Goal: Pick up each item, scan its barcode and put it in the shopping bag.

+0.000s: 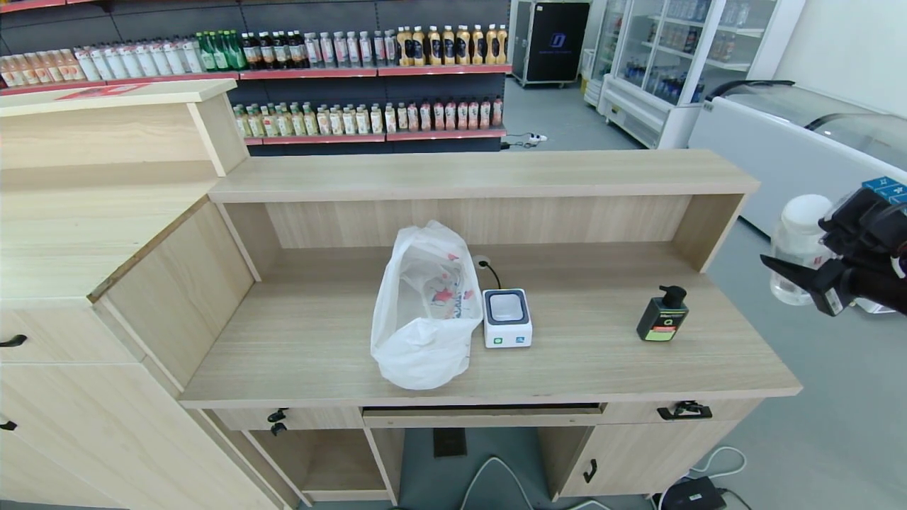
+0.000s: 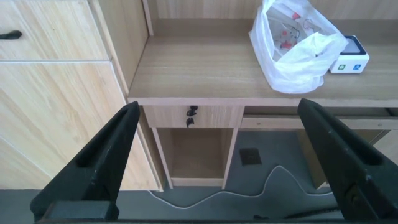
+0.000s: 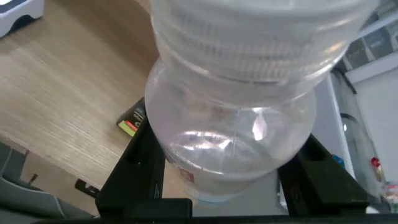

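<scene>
Clamped between right gripper (image 3: 231, 186) jaws: clear jar (image 3: 230, 118), contents unclear. Left gripper (image 2: 217, 112) gaping, holding nothing. On counter (image 1: 319, 340), open-mouthed shopping bag (image 1: 425, 312) just beside scanner (image 1: 506, 317), pump bottle (image 1: 662, 315) apart.

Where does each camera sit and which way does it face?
Head: up top, looking down at counter, bag, scanner, bottle; right pincer with jar at the edge.
Left wrist: raised before the counter, looking down at its top and front; open left pincer shows.
Right wrist: off the counter's right end, looking down past the gripped jar.
Head and left wrist share bag, scanner.
</scene>
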